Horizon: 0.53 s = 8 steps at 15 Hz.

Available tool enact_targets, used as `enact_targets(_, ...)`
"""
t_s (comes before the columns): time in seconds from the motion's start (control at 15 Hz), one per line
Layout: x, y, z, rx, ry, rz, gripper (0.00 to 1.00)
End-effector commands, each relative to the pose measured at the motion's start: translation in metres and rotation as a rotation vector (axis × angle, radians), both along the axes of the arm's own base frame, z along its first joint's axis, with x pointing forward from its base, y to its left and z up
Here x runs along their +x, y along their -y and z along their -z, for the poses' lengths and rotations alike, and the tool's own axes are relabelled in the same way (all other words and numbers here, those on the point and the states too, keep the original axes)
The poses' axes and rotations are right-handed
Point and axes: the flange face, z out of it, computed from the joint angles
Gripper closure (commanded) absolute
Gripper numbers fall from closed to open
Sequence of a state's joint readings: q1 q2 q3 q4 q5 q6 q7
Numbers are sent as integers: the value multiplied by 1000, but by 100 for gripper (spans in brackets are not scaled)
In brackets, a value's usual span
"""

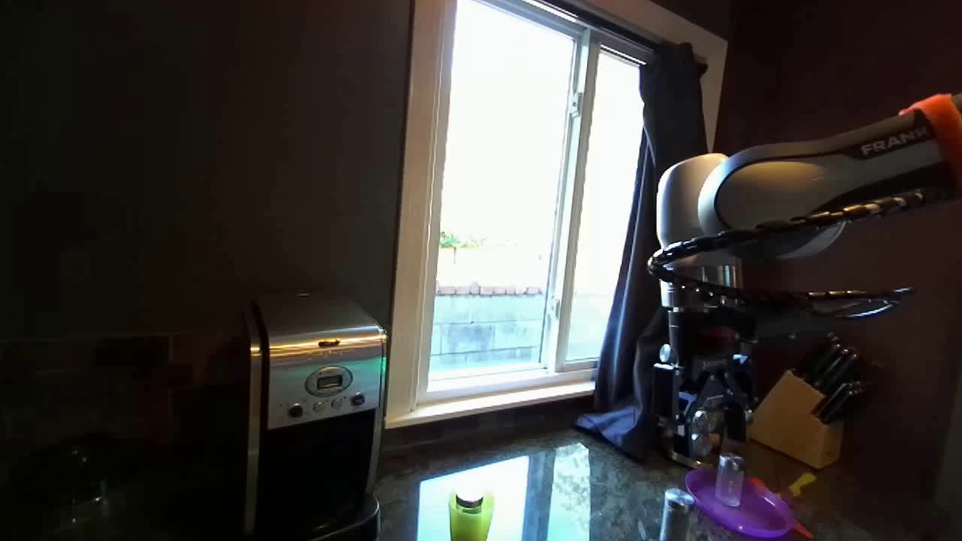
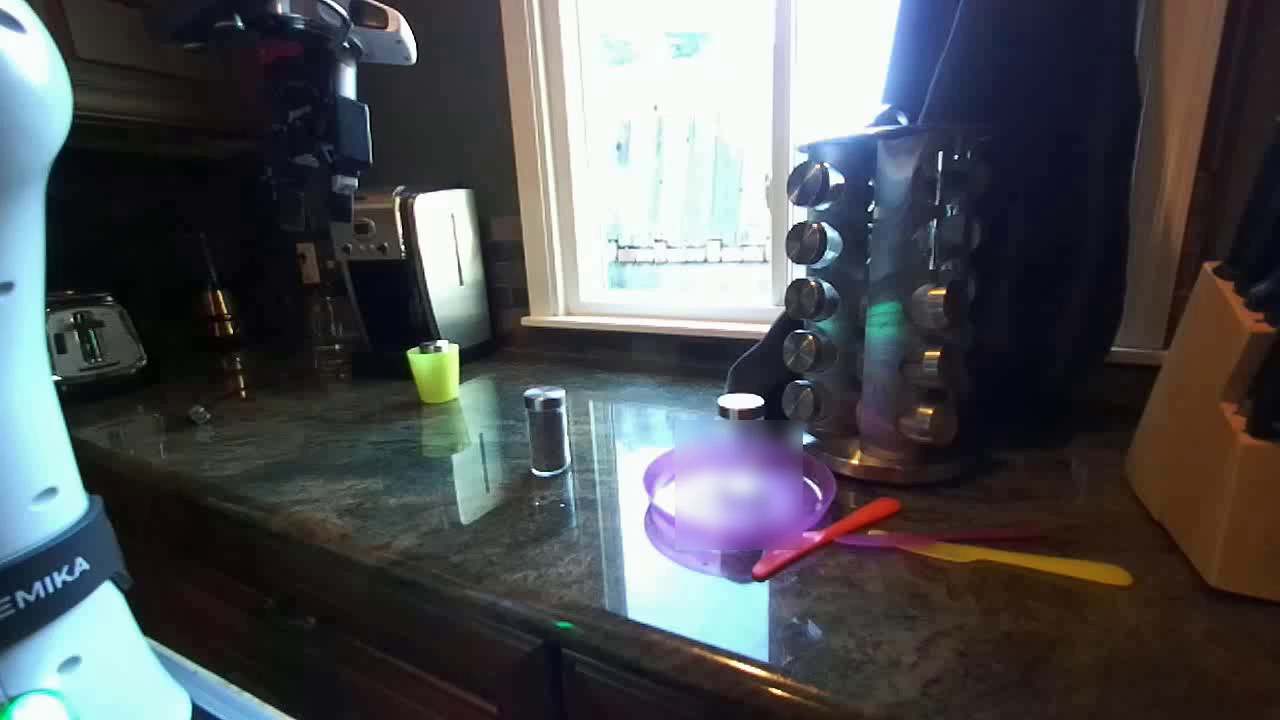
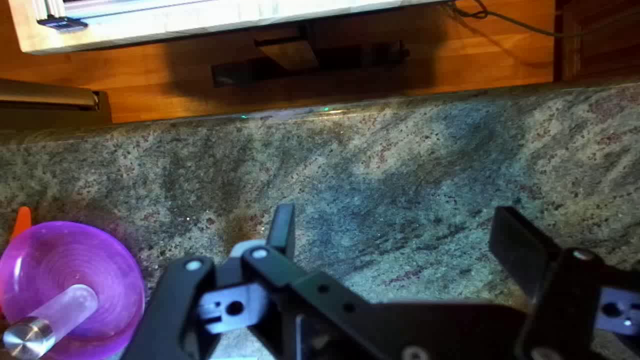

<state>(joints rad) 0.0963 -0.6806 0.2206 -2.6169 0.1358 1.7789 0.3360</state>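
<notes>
Countertop (image 3: 380, 190), mottled stone: level footing is given by it to everything set down; purple dish (image 3: 111, 279) is taken as landmark. Coffee maker (image 1: 319, 398): stationed well apart from the dish, presumably in its everyday spot. Spice rack (image 2: 885, 300): placed just beside the dish, its capped jars (image 2: 812, 298) lodged sideways in columns, probably so that each can be drawn singly. Knife block (image 1: 797, 421): stood on the dish's side away from the coffee maker, slanted top presenting the handles. Gripper (image 3: 395, 227): hung above the countertop, off to one side of the dish and apart from it; fingers spread wide, nothing gripped or touched. Dish: laid flat, to the left of the gripper in the wrist view. Lime cup (image 2: 433, 378): stood between dish and coffee maker, a metal-capped item (image 2: 435, 346) held upright by its walls, it seems. Clear jar (image 3: 57, 319): stood upright inside the dish, perhaps so that it is contained; contents cannot be told. Second jar (image 2: 547, 432): stood between dish and cup, dark-filled. Utensils (image 2: 1030, 565), red, purple and yellow: fanned loosely beside the dish; contact with its rim is hidden by blur.
</notes>
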Motion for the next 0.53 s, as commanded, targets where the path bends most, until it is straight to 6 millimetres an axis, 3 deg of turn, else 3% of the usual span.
enact_targets(0.0,0,0,0,0,0,0,0)
enact_targets(0.47,4,3,-1,1,23,3,0)
